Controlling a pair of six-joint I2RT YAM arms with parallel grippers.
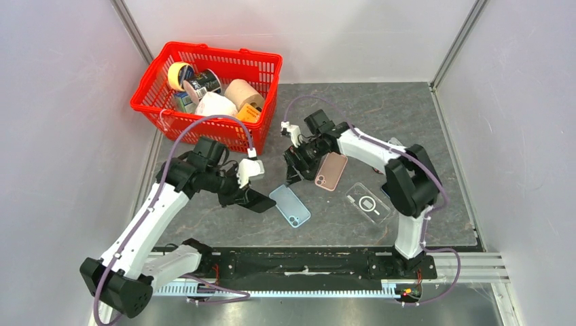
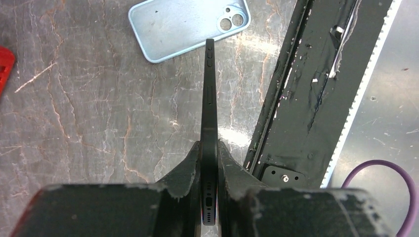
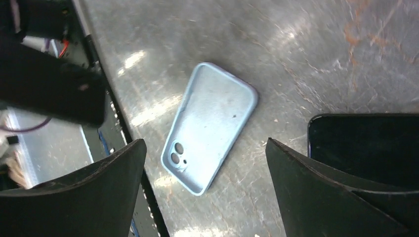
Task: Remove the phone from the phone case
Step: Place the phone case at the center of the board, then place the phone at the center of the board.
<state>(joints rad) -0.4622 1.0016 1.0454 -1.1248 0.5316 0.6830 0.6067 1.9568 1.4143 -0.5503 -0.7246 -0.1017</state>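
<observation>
- An empty light-blue silicone phone case (image 1: 290, 205) lies flat on the grey stone-look table (image 1: 380, 115).
- The left gripper (image 2: 209, 148) is clamped on a slim black phone (image 2: 209, 94), held edge-on (port end toward the wrist camera), out of and just beside that case.
- The right gripper (image 3: 205, 142) hangs over the case, jaws spread wide and holding nothing.
- A red plastic basket (image 1: 265, 68) stands far left.

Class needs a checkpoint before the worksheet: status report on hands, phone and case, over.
Left hand shut on phone, edge-on. Case empty, flat on table. Right hand open, holding nothing. Nothing in the way seen.
</observation>
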